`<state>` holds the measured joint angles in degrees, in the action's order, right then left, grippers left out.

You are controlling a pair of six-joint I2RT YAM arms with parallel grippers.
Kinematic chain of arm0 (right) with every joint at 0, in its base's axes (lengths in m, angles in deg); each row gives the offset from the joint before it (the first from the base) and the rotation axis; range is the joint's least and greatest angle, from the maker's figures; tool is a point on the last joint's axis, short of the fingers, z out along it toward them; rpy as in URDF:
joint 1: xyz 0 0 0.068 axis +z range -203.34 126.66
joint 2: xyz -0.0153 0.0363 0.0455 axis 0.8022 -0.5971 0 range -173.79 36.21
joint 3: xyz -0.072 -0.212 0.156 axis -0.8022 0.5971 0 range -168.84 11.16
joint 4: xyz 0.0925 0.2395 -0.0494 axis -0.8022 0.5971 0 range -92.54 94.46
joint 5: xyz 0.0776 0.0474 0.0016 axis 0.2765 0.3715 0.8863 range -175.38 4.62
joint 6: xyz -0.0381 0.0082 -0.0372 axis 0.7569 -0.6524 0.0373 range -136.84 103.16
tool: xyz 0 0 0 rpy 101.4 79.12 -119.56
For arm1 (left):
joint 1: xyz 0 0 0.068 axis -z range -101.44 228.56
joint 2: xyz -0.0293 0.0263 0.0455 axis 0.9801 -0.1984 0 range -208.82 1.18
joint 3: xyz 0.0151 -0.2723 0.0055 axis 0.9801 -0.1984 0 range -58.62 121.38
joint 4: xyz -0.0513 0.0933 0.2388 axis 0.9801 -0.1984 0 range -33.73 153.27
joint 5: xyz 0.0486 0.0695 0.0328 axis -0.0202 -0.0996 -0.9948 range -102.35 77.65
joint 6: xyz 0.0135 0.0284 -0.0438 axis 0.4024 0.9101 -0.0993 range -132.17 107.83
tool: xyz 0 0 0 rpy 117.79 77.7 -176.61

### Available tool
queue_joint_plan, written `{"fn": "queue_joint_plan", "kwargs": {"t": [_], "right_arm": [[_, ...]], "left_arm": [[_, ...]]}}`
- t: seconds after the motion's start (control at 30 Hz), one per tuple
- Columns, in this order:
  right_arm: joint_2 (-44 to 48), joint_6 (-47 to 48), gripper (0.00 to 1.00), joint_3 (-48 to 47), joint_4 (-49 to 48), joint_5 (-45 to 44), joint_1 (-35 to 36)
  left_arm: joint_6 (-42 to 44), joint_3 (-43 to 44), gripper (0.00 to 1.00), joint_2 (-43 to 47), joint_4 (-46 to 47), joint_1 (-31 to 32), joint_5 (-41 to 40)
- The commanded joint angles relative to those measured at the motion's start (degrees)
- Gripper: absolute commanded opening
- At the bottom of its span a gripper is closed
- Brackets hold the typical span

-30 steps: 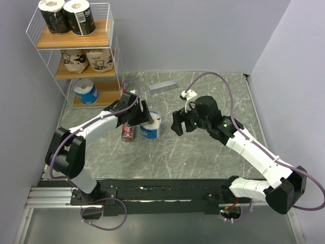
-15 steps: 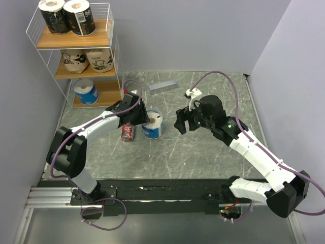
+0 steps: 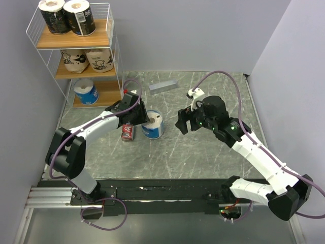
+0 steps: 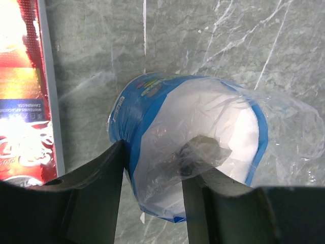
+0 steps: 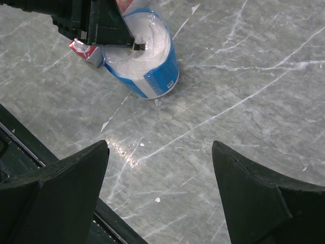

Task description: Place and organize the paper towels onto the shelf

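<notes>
A grey marbled surface (image 3: 203,152) sits between pale lilac walls, with a tall white wire shelf (image 3: 101,38) in the far left corner. Five paper towels are already on it: two black rolls (image 3: 66,15) on the top board, two tan cartoon-print rolls (image 3: 86,60) on the middle board and one blue-and-white roll (image 3: 86,91) on the left of the bottom board. The sixth roll (image 3: 152,124), also blue and white, rests slightly tilted on the surface near the middle, just beside a flat red box (image 3: 128,132). A grey bar (image 3: 163,86) lies well apart, further back. The left pincer (image 4: 155,157) is clamped on this roll's wall, with one finger outside against the blue wrap and the other pressed into the core hole through crumpled plastic. The right pincer (image 5: 160,147) hangs empty nearby with its fingers spread wide. The hold looks shallow and partly on loose film, so the roll may slip or swing when lifted. The free slot on the bottom board is low and framed by wire, so a swinging roll could catch the frame or knock its neighbour. The red box could also be nudged.
</notes>
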<state>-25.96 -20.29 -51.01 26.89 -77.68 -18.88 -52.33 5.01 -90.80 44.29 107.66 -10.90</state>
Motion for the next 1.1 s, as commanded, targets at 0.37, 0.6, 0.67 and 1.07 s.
{"fn": "queue_joint_plan", "kwargs": {"t": [0.37,0.6,0.67,1.07], "right_arm": [[3.2,2.0,0.9,-1.9,-0.1,-0.5,-0.9],[2.9,1.9,0.9,-1.5,-1.3,0.6,-0.9],[2.8,1.8,0.89,-1.6,-1.5,0.9,-1.0],[3.4,1.0,0.9,-1.1,-3.1,1.7,-1.0]], "left_arm": [[0.8,3.7,0.32,16.0,-4.1,-15.8,1.6],[3.0,-0.9,0.33,18.6,-4.3,-27.6,-0.1],[3.1,-1.7,0.33,17.9,-3.8,-29.0,-0.7],[-0.1,3.1,0.33,7.7,2.9,-37.4,-0.2]]}}
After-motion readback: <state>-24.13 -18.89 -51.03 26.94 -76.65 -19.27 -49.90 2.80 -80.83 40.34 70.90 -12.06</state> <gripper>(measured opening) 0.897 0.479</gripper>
